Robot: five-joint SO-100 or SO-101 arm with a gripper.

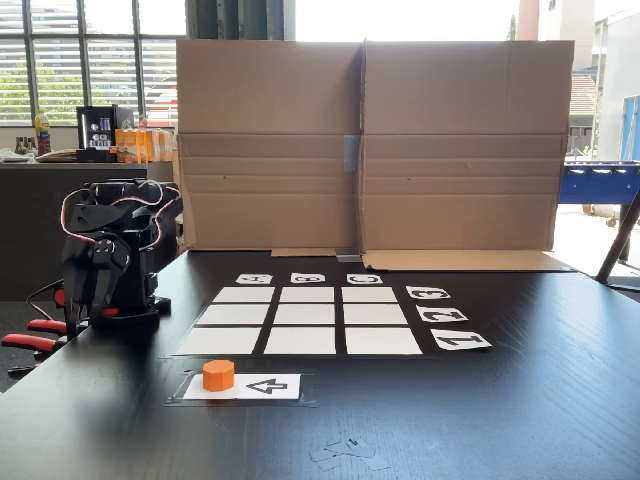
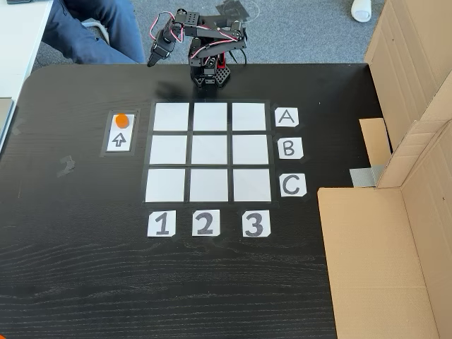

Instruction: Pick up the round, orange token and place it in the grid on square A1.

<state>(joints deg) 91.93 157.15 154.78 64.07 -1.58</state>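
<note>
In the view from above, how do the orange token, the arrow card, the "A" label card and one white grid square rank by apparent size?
Largest to smallest, as they look in that fixed view:
1. A grid square
2. The arrow card and the "A" label card, which are too close to rank
3. The orange token, clearly smallest; it sits on the arrow card.

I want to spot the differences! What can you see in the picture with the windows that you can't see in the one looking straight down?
A fixed view adds windows, bottles on a counter and red clamps. Another fixed view adds a person's legs and grey tape on the cardboard. Both fixed views share the arm, the orange token on the arrow card, the grid and the cardboard.
</note>
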